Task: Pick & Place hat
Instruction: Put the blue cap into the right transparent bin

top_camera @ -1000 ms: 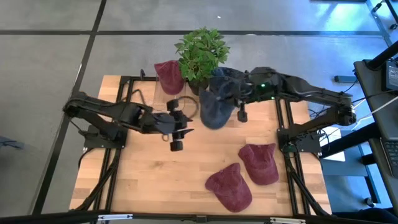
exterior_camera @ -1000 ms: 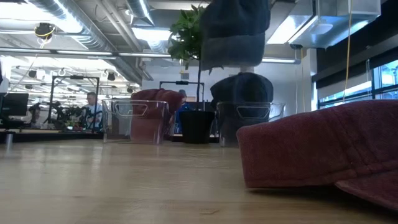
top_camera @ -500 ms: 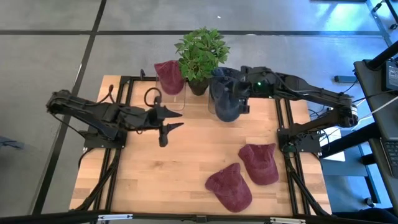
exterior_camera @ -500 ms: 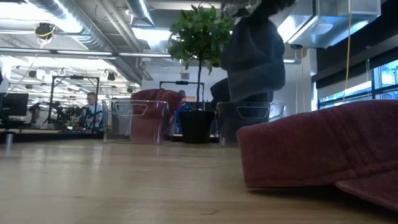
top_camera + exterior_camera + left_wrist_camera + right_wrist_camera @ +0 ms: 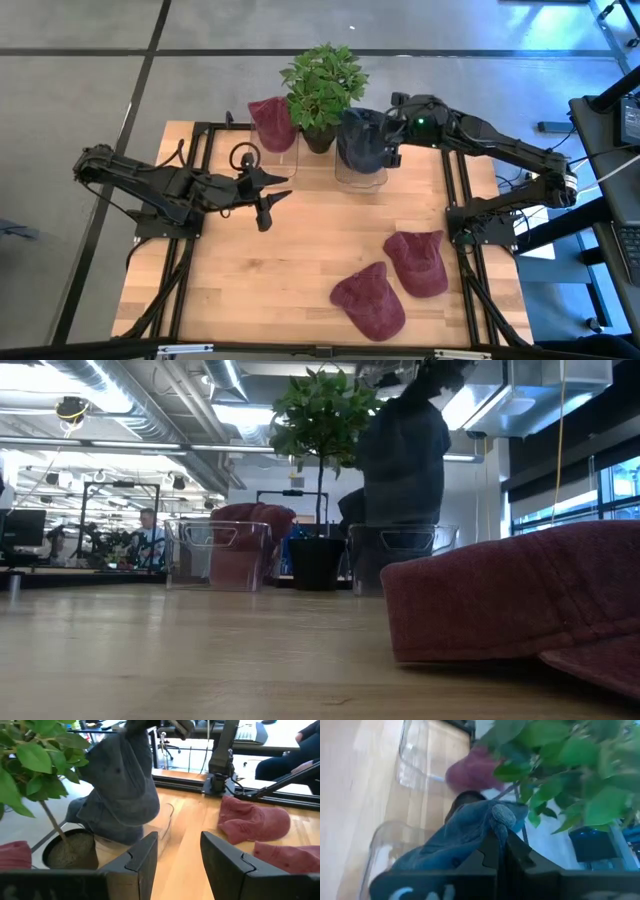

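A dark blue hat [image 5: 360, 140] hangs from my right gripper [image 5: 393, 133], which is shut on it over the clear bin [image 5: 362, 178] at the table's far side, right of the potted plant [image 5: 322, 85]. In the low view the blue hat [image 5: 403, 455] dangles down to the bin's rim [image 5: 400, 530]. Another blue hat [image 5: 82, 812] lies in that bin. My left gripper [image 5: 265, 195] hovers open left of the table's middle, pointing at the bin, and touches nothing. My right gripper pinches a bunched fold at the top of the blue hat [image 5: 501, 816] between its two fingers. The hat hangs slack below the fingers, lifted clear of the table. Its lower end [image 5: 125, 815] is over the hat in the bin; whether they touch, I cannot tell.
A second clear bin holding a red hat [image 5: 272, 122] stands left of the plant. Two red hats [image 5: 418, 262] [image 5: 370, 298] lie on the table's near right part. Black frame rails [image 5: 455, 190] run along both sides. Bare wood lies between the arms.
My right gripper has carried the blue hat toward the far edge and lowered it, from over the table to above the clear bin. My left gripper has drawn back toward the table's left and turned about.
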### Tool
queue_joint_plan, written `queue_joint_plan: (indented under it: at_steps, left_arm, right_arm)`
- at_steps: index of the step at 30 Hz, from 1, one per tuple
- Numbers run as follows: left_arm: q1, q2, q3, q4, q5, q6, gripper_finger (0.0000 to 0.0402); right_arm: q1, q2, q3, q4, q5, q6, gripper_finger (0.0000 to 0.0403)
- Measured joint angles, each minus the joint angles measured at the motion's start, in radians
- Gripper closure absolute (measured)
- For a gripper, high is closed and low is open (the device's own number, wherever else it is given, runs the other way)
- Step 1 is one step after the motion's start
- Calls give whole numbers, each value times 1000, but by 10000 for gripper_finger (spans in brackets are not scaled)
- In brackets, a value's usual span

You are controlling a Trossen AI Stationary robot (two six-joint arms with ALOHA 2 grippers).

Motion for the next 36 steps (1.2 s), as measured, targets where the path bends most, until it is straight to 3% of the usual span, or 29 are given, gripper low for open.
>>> queue_joint_plan:
  at_steps: [4, 11, 15, 22, 30, 36]
  left_arm:
    - [1, 0, 0, -4, -14, 9, 258]
    - [0, 0, 0, -63, -52, -12, 258]
    - [0, 0, 0, -126, -73, -67, 258]
    - [0, 0, 0, -159, -122, -80, 256]
    - [1, 0, 0, -159, -126, -80, 256]
    - [1, 0, 0, -158, -126, -81, 255]
  right_arm:
    - [-16, 1, -80, 56, -45, -15, 397]
    - [-5, -12, -271, 261, -29, -110, 397]
    - [17, -46, -304, 262, -30, -116, 397]
    - [19, -54, -372, 289, -146, -159, 394]
    - [-17, -53, -484, 503, -38, -227, 381]
    - [-71, -53, -522, 508, -36, -227, 376]
